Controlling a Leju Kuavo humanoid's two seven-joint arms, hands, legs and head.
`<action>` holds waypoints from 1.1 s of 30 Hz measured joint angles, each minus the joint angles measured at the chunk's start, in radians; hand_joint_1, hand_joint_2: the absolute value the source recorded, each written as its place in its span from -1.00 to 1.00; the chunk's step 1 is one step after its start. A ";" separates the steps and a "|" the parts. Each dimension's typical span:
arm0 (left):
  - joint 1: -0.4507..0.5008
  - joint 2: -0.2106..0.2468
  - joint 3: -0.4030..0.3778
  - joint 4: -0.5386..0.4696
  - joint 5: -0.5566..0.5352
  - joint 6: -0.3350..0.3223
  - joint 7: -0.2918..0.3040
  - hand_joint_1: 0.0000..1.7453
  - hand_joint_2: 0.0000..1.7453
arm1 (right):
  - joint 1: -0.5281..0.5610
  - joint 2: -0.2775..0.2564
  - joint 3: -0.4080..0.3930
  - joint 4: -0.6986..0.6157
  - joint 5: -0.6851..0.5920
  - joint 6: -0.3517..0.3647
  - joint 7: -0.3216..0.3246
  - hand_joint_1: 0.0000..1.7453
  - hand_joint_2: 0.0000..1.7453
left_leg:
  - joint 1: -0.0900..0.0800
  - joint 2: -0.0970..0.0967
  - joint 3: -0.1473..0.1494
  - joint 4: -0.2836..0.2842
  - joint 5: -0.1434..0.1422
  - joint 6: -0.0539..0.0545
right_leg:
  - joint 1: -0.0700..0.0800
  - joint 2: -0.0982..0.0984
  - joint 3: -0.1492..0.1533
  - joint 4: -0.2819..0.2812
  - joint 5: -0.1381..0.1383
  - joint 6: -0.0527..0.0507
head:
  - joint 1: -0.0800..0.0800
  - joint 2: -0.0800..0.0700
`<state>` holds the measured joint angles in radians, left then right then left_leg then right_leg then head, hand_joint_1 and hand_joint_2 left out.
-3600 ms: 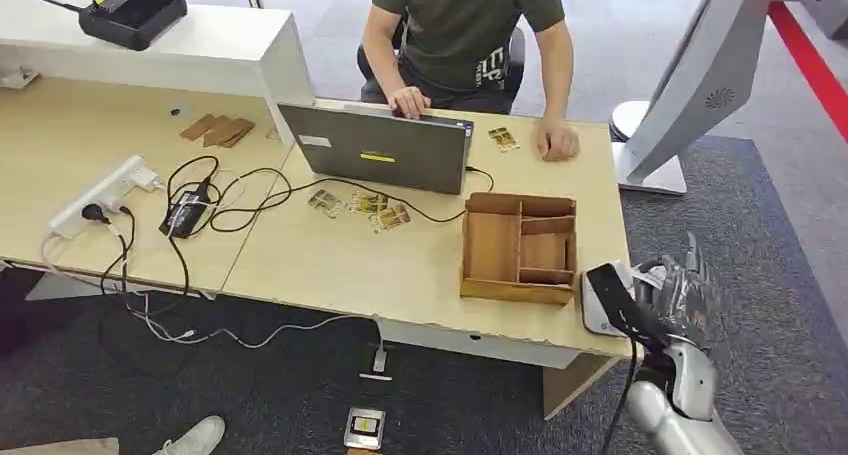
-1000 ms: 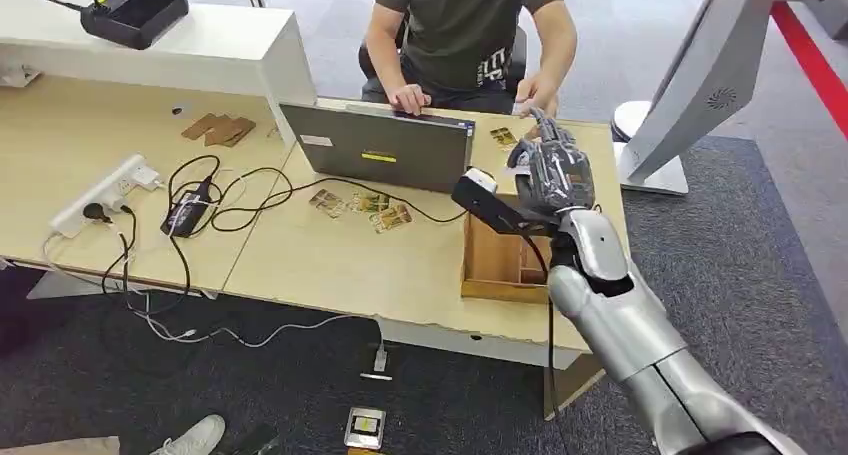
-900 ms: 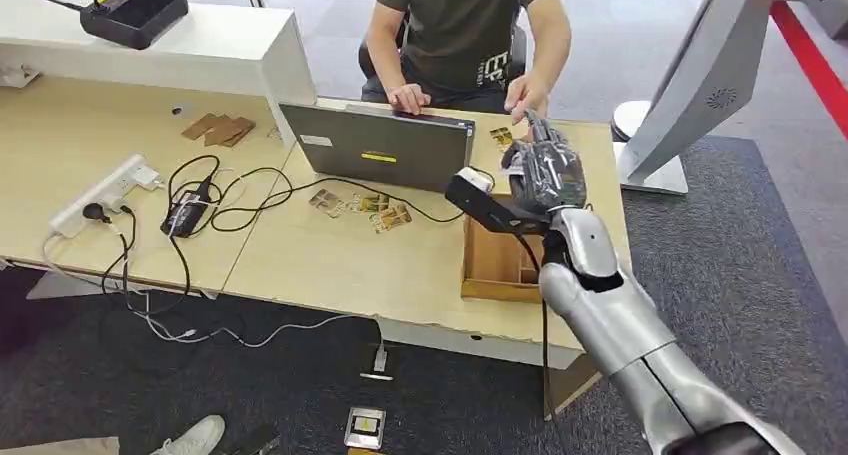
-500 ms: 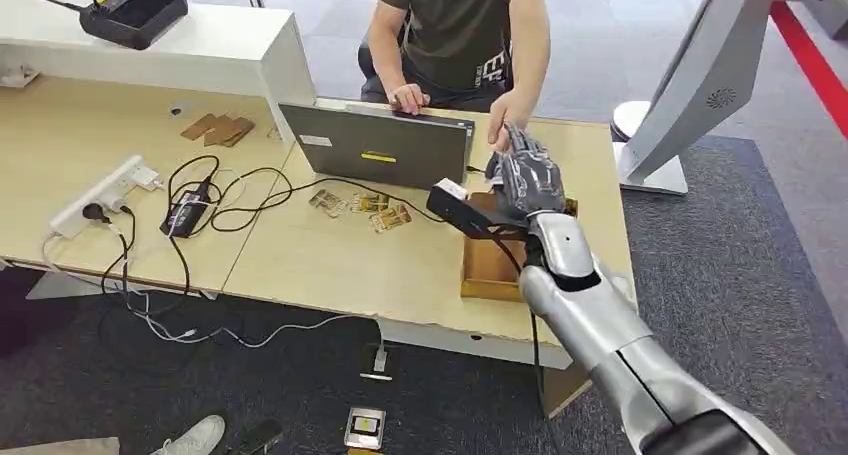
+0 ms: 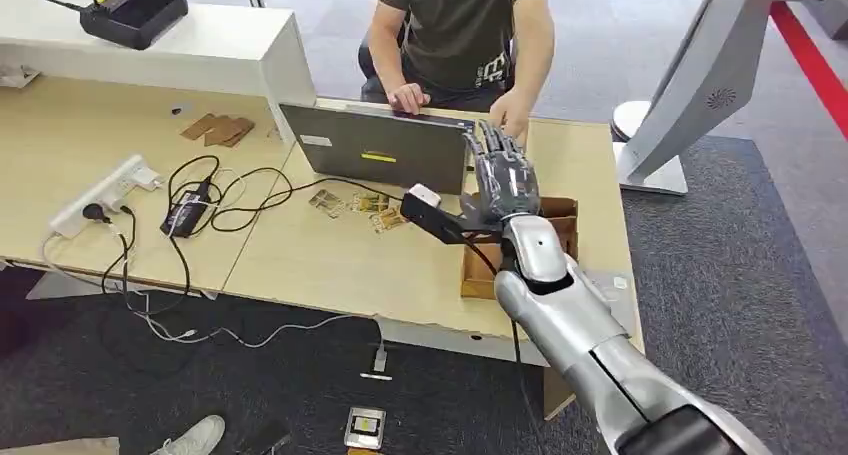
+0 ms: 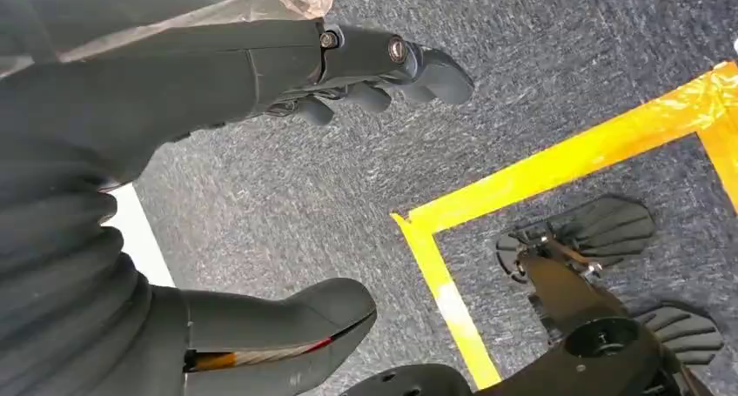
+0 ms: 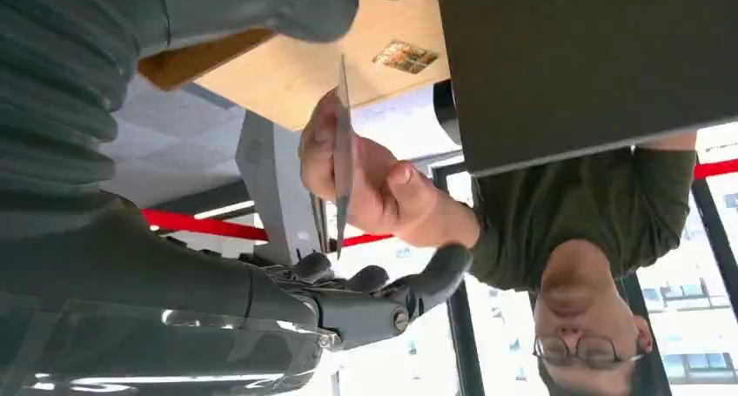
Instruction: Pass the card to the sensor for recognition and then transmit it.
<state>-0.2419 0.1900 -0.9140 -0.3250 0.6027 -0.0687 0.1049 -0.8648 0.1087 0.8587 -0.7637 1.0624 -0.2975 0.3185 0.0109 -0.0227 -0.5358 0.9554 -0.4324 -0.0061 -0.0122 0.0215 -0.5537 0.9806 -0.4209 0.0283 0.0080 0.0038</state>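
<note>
We judge the person's hand (image 7: pixel 365 183) holds the card (image 7: pixel 343 152) edge-on between the right hand's (image 5: pixel 503 180) spread, empty fingers (image 7: pixel 409 291) for handover above the bench (image 5: pixel 330 260); left hand (image 6: pixel 174 109) hangs open, holding nothing.

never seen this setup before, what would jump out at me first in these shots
The silver right arm rises from the lower right, its right hand raised over the far edge of the wooden desk, beside the grey laptop. Just beyond it, a person's hand holds a thin card edge-on between the robot's thumb and fingers; the hand has not closed on it. At the desk's right end sits a wooden organiser box.
</note>
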 joint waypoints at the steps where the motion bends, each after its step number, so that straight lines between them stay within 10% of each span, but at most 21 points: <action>1: 0.002 -0.001 0.003 0.001 -0.002 0.004 -0.002 -1.00 1.00 | 0.001 0.000 0.000 -0.010 0.007 -0.005 0.005 -1.00 1.00 | 0.000 0.000 0.000 0.000 0.000 0.000 | 0.000 0.000 0.000 0.000 0.000 0.000 | 0.000 0.000; 7: 0.010 -0.008 0.021 0.001 -0.024 0.016 -0.011 -1.00 1.00 | 0.060 -0.037 -0.019 -0.201 0.112 -0.008 0.038 -1.00 1.00 | 0.000 0.000 0.001 0.000 0.000 0.000 | 0.000 0.000 0.000 -0.001 0.000 0.000 | 0.000 0.000; 17: 0.062 -0.008 0.061 0.009 -0.032 0.016 -0.073 -1.00 1.00 | 0.294 -0.218 -0.056 -0.773 0.333 0.194 0.089 -1.00 1.00 | 0.000 0.001 0.001 0.000 -0.002 0.000 | 0.000 0.001 0.000 -0.002 0.000 0.000 | 0.000 0.000; 33: 0.141 -0.008 0.122 0.050 0.019 0.032 -0.162 -1.00 1.00 | 0.538 -0.402 -0.100 -1.188 0.133 0.518 0.092 -1.00 1.00 | 0.000 0.002 0.000 0.000 -0.002 0.000 | 0.000 0.001 0.000 -0.002 -0.001 0.000 | 0.000 0.000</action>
<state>-0.1007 0.1823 -0.7919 -0.2747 0.6218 -0.0366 -0.0572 -0.3269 -0.2934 0.7588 -1.9512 1.1951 0.2209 0.4101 0.0109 -0.0206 -0.5354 0.9554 -0.4346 -0.0057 -0.0123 0.0228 -0.5535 0.9789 -0.4220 0.0279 0.0080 0.0038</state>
